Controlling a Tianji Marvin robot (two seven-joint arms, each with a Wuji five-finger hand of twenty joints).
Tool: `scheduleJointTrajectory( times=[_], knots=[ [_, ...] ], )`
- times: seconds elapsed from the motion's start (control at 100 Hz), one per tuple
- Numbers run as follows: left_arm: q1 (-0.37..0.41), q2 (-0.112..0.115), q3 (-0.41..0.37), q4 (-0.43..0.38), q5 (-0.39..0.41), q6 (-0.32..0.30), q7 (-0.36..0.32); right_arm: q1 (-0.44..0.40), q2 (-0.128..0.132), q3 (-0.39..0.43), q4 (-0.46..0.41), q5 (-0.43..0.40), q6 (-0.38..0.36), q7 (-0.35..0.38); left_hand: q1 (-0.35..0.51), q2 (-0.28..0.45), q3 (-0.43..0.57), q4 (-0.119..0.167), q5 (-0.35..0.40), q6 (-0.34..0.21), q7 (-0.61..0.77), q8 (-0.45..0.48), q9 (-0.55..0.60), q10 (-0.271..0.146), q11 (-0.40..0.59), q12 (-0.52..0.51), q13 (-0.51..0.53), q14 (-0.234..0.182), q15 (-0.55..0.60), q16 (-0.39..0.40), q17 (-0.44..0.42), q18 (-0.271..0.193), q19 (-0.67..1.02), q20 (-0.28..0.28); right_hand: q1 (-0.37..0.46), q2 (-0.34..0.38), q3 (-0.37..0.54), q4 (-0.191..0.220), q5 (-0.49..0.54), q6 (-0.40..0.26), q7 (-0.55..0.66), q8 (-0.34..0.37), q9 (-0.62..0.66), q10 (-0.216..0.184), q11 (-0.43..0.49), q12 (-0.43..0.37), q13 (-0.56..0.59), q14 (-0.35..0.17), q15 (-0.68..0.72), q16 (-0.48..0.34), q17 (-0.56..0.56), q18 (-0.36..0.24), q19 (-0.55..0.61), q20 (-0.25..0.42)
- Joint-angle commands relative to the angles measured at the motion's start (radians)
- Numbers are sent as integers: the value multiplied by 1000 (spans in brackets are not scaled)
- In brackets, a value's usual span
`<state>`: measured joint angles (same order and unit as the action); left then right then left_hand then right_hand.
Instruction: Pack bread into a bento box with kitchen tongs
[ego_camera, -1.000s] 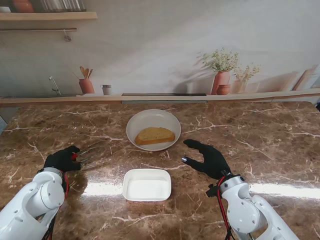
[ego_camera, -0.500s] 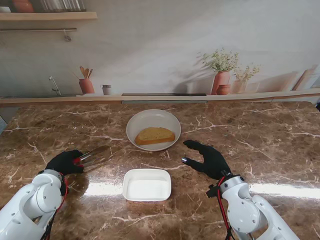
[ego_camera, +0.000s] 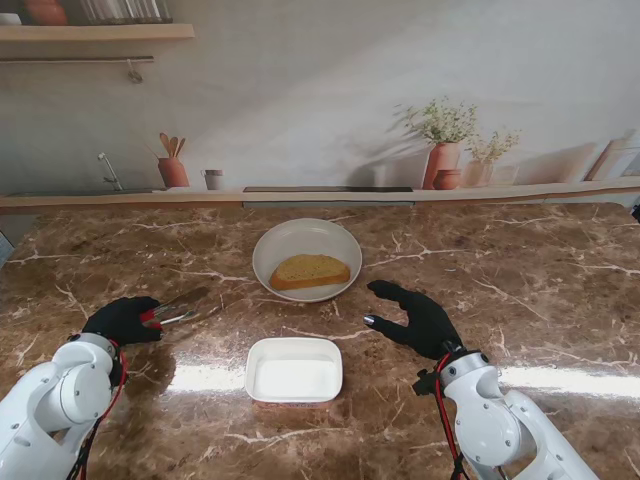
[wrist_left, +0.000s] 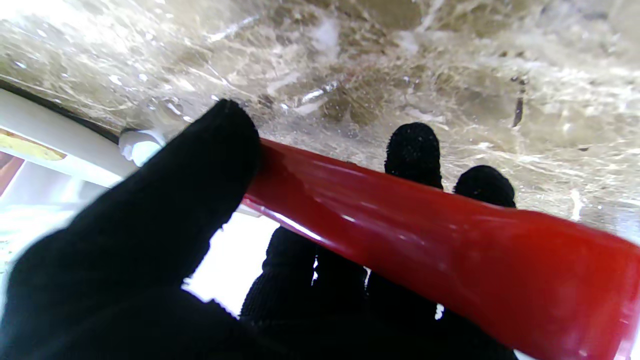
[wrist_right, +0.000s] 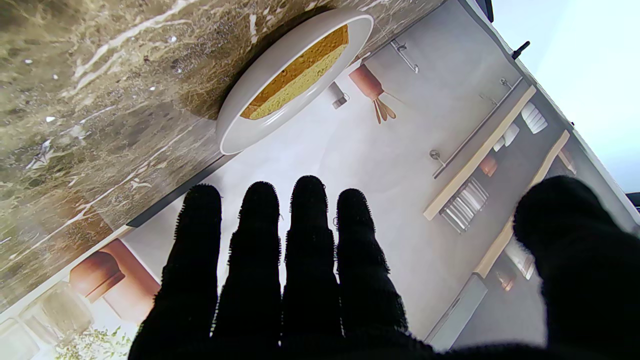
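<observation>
The brown marble table (ego_camera: 520, 270) filled the stand's view, veined in white, with a kitchen backdrop wall (ego_camera: 320, 90) behind it. Out in the middle, farther from me, sat the round white bowl (ego_camera: 275, 250), and in it lay the slice of bread (ego_camera: 310, 271), golden and flat; the right wrist camera caught that same bowl (wrist_right: 250, 120) and bread (wrist_right: 300, 75) beyond the fingertips. Nearer to me, just about centred, the white bento box (ego_camera: 294, 369) stood with its inside showing plain white, clearly apart from the bowl.

Over to the right hand (ego_camera: 418, 320): black-gloved, it hung right of the box and nearer to me than the bowl, touching neither. Its fingers (wrist_right: 260, 240) were stretched out side by side, thumb held well off to one side, nothing in the grasp.

And the left hand (ego_camera: 122, 319), out on the left side of the table, well apart from bowl and box, was clamped on the kitchen tongs (ego_camera: 180, 308). The metal arms pointed rightward toward the bowl, low over the marble; whether they touched it could not be told. Up close in the left wrist camera, the red handle (wrist_left: 425, 235) ran across the frame, thumb (wrist_left: 190, 200) pressed on one side, fingers curled round the other.
</observation>
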<state>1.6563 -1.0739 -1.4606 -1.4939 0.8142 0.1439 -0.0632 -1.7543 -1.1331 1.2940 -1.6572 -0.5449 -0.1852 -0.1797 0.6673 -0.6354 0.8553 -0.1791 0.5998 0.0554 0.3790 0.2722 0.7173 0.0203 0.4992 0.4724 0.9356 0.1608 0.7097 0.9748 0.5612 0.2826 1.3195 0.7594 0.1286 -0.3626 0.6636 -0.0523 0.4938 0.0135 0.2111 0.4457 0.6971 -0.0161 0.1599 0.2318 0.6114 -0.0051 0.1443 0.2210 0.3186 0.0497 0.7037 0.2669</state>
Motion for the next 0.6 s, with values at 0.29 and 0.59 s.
scheduleJointTrajectory(
  times=[0.29, 0.59],
  knots=[
    [-19, -9, -12, -20, -71, -51, 24, -12, -2, 3, 5, 5, 8, 14, 48, 110, 64, 80, 90, -87, 104, 41, 18, -16, 14, -11, 11, -3, 43, 12, -26, 15, 31, 43, 29, 20, 7, 22, 12, -25, 3, -12, 14, -10, 0, 11, 27, 2, 2, 21, -1, -4, 17, 36],
    [-80, -6, -36, -51, -158, -140, -38, -11, -3, 5, 10, 3, 15, 7, 88, 86, 69, 68, 92, -88, 107, 43, 21, -15, 15, 14, 12, -9, 46, 18, -28, -7, 18, 54, 30, 20, 9, 22, 9, -26, 2, -13, 14, -9, 0, 12, 28, 3, 2, 22, 1, -4, 16, 40]
  ],
)
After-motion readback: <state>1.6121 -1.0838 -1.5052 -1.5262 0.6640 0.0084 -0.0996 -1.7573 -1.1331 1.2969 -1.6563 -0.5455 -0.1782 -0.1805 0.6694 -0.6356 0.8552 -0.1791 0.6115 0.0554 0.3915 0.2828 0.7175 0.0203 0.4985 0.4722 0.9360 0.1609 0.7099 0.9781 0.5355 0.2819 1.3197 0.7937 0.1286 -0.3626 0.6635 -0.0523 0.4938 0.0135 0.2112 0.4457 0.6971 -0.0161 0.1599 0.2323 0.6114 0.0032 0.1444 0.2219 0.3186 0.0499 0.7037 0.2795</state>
